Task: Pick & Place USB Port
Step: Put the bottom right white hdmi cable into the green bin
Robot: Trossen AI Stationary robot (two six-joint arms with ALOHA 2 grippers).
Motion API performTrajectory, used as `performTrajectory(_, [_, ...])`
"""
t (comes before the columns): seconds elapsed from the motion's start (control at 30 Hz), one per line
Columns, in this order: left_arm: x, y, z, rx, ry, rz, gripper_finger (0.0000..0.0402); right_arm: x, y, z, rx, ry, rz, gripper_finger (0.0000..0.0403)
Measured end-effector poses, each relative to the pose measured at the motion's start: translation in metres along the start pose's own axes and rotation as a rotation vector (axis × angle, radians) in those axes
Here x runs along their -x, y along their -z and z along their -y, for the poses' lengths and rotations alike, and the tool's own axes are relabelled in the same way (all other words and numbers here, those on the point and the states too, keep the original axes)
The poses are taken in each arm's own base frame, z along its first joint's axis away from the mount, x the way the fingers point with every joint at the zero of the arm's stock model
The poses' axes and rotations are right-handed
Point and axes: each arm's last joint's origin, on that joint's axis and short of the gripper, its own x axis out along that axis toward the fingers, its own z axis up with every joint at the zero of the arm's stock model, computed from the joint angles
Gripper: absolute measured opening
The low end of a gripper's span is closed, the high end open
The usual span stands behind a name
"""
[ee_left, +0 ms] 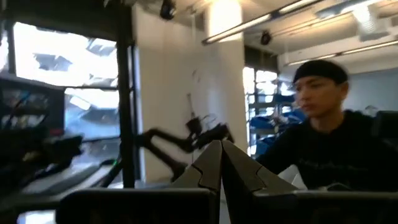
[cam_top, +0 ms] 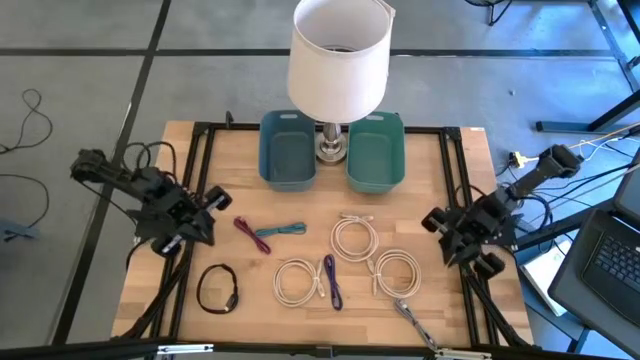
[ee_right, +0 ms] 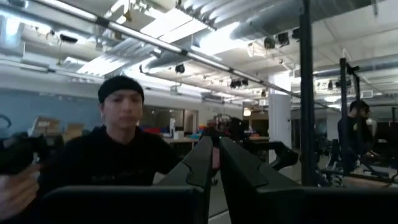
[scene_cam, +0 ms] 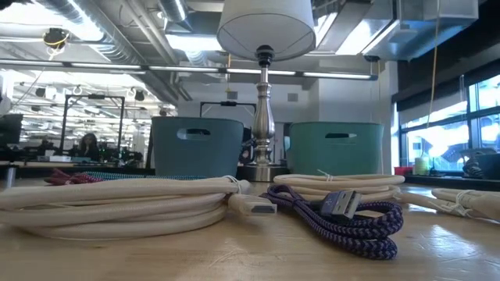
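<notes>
USB cables (cam_top: pixel 337 262) lie coiled across the front half of the table (cam_top: pixel 450 190), none picked up. Behind them two bins (cam_top: pixel 288 150) flank a lamp (cam_top: pixel 338 60), likely the drop spots. Left gripper (cam_top: pixel 212 203) and right gripper (cam_top: pixel 432 220) sit at the table's sides, jaws closed, empty, pointing inward.

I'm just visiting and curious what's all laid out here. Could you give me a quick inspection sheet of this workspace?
Surface: pale wooden table in a black frame.
Job's things: blue plastic bin and teal plastic bin, side by side at the far edge.
Clutter: white-shaded lamp between the bins.
Grippers: left gripper and right gripper, both shut, holding nothing, at opposite table sides.
Cables: three coiled white cables, a purple braided one, red, teal, black.
Surroundings: a person beyond the table.
</notes>
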Motion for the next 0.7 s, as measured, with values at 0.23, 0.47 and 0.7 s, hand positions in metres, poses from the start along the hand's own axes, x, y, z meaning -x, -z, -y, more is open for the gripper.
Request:
performTrajectory(0.23, [-0.028,-0.002,-0.001,0.011,-0.012,-0.105,0.0003,-0.067,0.006,0.003,-0.191,0.029,-0.337,0.0034])
performTrajectory(0.47, [-0.046,-0.023,-0.002,0.052,-0.168,-0.351,0.0003,-0.092,0.023,-0.005,-0.498,0.238,-0.624,0.0009])
performTrajectory(0.7, [-0.055,-0.014,-0.003,0.279,-0.437,-0.696,0.0003,-0.064,0.062,-0.004,-0.844,0.746,-0.918,0.0020])
